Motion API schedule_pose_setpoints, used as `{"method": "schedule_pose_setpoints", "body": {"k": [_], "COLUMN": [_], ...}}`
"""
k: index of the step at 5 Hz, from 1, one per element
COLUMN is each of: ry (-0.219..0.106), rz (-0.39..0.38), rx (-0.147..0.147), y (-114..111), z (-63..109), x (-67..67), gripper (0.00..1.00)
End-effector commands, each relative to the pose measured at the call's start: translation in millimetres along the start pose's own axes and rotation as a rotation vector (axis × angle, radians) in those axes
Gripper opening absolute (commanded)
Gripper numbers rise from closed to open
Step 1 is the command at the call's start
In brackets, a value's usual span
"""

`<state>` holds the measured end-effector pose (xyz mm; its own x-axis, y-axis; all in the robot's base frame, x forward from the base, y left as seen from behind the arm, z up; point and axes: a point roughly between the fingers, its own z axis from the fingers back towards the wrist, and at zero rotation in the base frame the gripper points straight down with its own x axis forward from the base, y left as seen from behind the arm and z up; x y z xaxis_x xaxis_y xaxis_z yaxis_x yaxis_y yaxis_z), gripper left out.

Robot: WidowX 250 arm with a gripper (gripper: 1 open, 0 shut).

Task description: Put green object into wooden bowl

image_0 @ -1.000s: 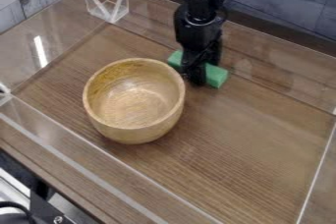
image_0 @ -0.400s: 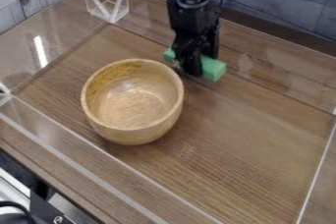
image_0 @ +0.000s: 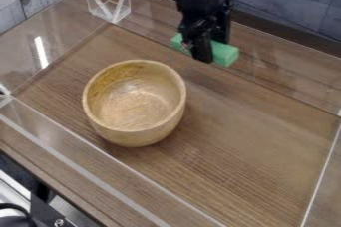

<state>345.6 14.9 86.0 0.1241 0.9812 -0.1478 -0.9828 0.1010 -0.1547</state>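
Note:
The green object [image_0: 221, 54] is a small bright-green block pinched between the black fingers of my gripper [image_0: 200, 48], which is shut on it. The block hangs a little above the wooden tabletop at the back centre, with its middle hidden behind the fingers. The wooden bowl [image_0: 135, 102] is round, light tan and empty. It stands on the table in front of and to the left of the gripper, apart from it.
Clear plastic walls [image_0: 40, 47] fence the wooden tabletop [image_0: 253, 141] on all sides. A small clear plastic stand [image_0: 107, 4] sits at the back left corner. Dark cables show at the bottom left edge [image_0: 27, 211].
The gripper has risen with the green object held in it, carrying the block up off the table and slightly back. The bowl has not moved.

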Motion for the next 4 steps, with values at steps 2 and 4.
{"method": "schedule_pose_setpoints", "body": {"k": [2,4], "ry": [0.024,0.065], "rz": [-0.062,-0.216], "rx": [-0.058,-0.025], "y": [7,15], "z": [34.5,65.0], "x": [15.6,27.5], "gripper": [0.0,0.0]}}
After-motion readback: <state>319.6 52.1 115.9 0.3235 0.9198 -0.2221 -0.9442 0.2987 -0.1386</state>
